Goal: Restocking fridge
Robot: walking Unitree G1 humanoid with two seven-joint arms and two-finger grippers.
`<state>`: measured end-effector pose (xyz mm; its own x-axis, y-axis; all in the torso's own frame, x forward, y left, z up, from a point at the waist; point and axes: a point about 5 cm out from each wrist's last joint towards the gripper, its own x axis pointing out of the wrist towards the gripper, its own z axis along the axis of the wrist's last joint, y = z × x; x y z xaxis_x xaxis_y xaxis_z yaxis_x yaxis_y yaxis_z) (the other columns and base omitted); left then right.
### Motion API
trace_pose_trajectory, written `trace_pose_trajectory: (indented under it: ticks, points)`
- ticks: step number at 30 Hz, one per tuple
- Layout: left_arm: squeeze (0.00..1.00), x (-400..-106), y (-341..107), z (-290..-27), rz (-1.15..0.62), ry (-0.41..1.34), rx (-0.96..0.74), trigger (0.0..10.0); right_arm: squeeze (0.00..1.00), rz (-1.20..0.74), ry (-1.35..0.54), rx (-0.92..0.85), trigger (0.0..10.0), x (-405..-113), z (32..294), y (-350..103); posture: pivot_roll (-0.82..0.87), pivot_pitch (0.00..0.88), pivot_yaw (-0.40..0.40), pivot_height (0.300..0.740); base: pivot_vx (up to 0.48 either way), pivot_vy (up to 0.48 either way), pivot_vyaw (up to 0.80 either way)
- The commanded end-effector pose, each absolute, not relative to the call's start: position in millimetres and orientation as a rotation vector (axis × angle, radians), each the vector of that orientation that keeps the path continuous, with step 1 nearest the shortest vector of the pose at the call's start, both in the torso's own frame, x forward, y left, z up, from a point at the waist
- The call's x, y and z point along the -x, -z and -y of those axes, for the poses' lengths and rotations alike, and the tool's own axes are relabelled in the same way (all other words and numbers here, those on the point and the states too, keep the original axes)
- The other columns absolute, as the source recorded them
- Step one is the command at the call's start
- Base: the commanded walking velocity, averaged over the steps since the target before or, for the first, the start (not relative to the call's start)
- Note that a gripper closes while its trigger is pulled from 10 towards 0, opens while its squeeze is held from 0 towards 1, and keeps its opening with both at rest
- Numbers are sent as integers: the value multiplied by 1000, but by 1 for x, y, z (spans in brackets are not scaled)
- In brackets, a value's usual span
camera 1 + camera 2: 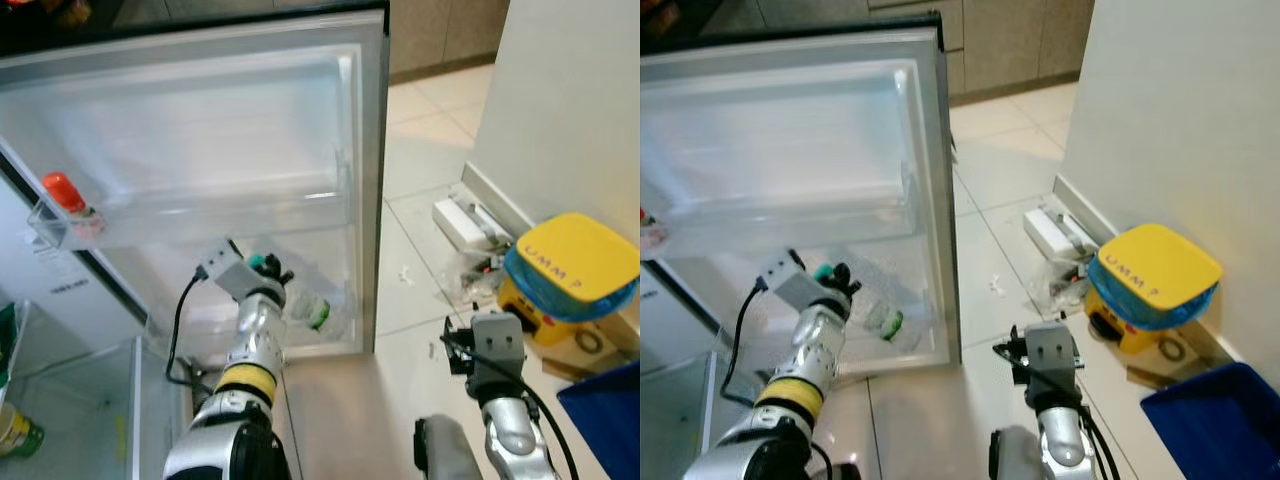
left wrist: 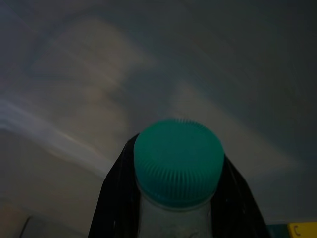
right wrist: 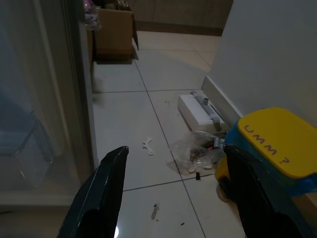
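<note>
Left tool (image 1: 268, 268) gripping bottle (image 2: 178, 168), door shelf (image 1: 330, 325)

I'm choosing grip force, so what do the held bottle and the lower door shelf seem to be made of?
The bottle in the left gripper looks like clear thin plastic, since the door shows through it, with a ridged matte green plastic cap. The lower door shelf looks like clear, glossy rigid plastic.

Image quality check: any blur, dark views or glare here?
Left wrist view: dark, background smeared, only the green bottle cap between the black fingers reads sharp. Right wrist view: dim but sharp. Left eye view: soft overall, fridge door washed out pale. Right eye view: the same.
</note>
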<state>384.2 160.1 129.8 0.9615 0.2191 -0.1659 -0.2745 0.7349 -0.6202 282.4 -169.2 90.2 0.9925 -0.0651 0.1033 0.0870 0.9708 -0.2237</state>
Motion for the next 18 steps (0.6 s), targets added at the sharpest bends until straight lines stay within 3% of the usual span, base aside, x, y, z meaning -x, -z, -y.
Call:
trace_pose_trajectory:
  ticks: [1, 5, 9, 18]
  points:
    - [0, -382, -129, -193, -55, -378, 715, 10000, 0, 80, 77, 233, 10000, -279, 168, -88, -315, 220, 131, 598, 0, 0, 0]
    - [0, -378, -122, -211, -66, -458, 783, 10000, 0, 88, 85, 235, 10000, -280, 170, -91, -318, 221, 126, 598, 0, 0, 0]
    - [0, -378, -121, -213, -68, -488, 848, 10000, 0, 89, 85, 237, 10000, -280, 170, -92, -322, 223, 122, 598, 0, 0, 0]
    - [0, -385, -121, -184, -121, -470, 1007, 10000, 0, 83, 77, 242, 10000, -279, 168, -91, -340, 228, 122, 598, 0, 0, 0]
